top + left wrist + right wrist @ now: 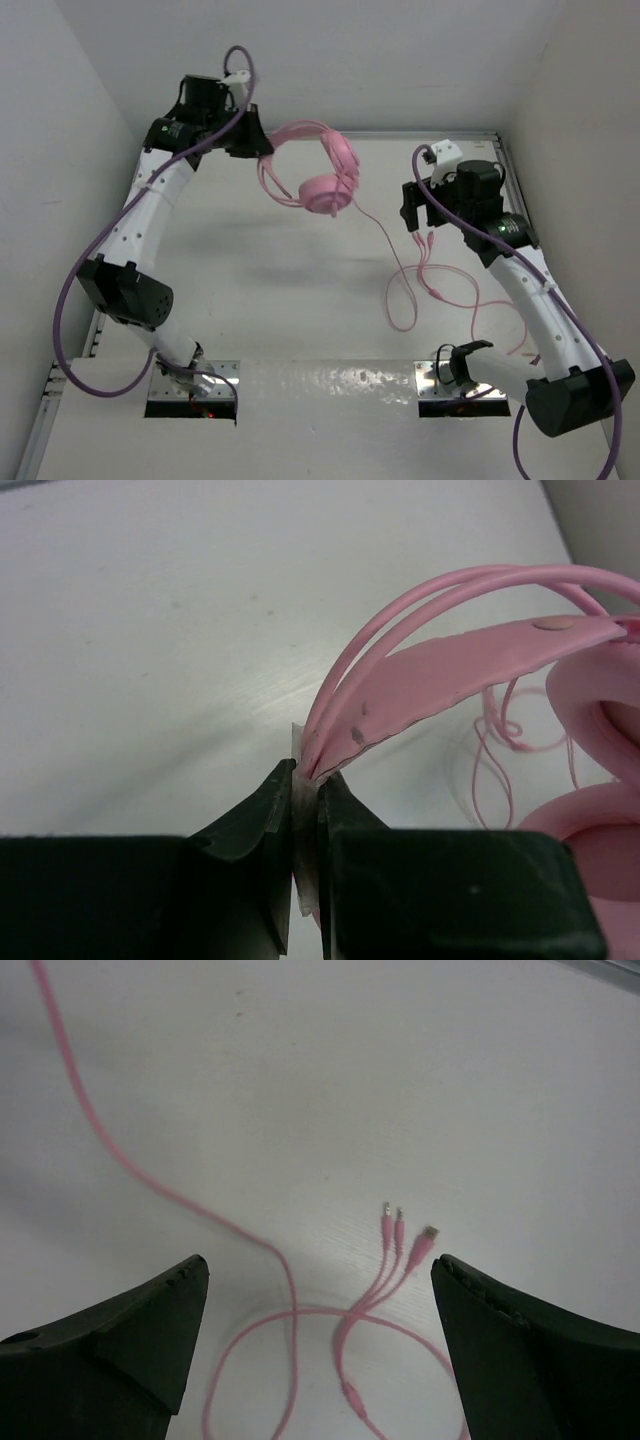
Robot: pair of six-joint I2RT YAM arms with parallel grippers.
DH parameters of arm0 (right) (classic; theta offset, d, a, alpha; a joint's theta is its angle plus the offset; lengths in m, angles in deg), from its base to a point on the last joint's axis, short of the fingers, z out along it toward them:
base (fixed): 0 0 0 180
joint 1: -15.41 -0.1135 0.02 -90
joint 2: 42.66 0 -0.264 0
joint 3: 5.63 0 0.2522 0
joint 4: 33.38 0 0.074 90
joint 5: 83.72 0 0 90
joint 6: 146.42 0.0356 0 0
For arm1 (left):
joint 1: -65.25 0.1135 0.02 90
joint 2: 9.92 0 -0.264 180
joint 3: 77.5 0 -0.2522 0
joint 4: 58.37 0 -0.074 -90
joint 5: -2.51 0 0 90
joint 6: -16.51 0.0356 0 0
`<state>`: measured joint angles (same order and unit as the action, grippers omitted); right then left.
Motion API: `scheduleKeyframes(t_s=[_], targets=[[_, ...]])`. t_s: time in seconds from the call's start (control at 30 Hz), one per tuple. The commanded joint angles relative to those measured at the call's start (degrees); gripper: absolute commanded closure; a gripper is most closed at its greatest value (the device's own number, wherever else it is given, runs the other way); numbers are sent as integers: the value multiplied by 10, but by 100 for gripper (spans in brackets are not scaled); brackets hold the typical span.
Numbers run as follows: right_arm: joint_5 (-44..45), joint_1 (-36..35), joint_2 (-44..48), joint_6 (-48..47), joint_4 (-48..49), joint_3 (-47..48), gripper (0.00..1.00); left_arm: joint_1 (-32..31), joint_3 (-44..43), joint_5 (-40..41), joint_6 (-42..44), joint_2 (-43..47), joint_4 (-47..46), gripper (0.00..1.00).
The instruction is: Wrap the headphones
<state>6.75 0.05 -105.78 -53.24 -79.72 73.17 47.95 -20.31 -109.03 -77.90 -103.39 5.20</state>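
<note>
Left pincer (262,152) sits in the upper left of the top view, clamped on the thin headband of the headphones (330,185). In the left wrist view the pincer (305,780) has its two dark fingers pressed together on the middle of the pink headband (460,665), at the bottom centre of the frame. The band arcs up and to the right, with the round earcups (600,740) at the right edge. In the top view the earcups hang just right of the left pincer at upper centre and seem raised off the white bench (250,300), with a soft shadow under them. The thin pink cable (400,290) drops from the earcups toward the lower right and lies in loose loops on the bench, centre right. Right pincer (420,215) hangs over that cable at the right of the frame. In the right wrist view the pincer (318,1265) has its fingers spread wide apart, gripping nothing. The plugs (400,1235) lie flat on the bench (450,1080) between the fingers, with the cable (120,1160) running in from the upper left and curling at the bottom. A purple cable (75,300) loops along the left arm.
</note>
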Motion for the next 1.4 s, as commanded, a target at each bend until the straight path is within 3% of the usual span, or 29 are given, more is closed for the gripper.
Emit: scheduleKeyframes(t_s=[0.0, 0.17, 0.37, 0.57, 0.7, 0.9, 1.0, 1.13, 1.23, 1.37], targets=[[-161, 3, 25, -48, 149, -71, 9, 60, 23, -71, -82, 2, -51, 100], [-192, 1, -37, -49, 285, -161, 14, 75, 33, -71, -96, 8, -95, 100], [-171, -45, -195, -44, 398, -141, 9, 155, 19, -121, -168, -29, -112, 100], [-66, -80, -351, -19, 494, -92, 2, 159, 2, -133, -173, -46, -122, 100], [25, -80, -400, 19, 471, -43, 4, 159, -16, -120, -172, -58, -125, 100], [-3, -84, -433, 17, 447, -37, 8, 163, -64, -126, -172, -81, -136, 100], [-18, -86, -461, 24, 397, 2, 19, 167, -87, -134, -180, -92, -145, 100], [-18, -86, -504, 60, 376, 20, 42, 168, -113, -134, -176, -97, -147, 100], [-34, -88, -531, 89, 357, 47, 96, 173, -100, -164, -211, -98, -170, 100], [-16, -129, -492, 136, 363, 34, 100, 173, -81, -185, -252, -101, -204, 100]])
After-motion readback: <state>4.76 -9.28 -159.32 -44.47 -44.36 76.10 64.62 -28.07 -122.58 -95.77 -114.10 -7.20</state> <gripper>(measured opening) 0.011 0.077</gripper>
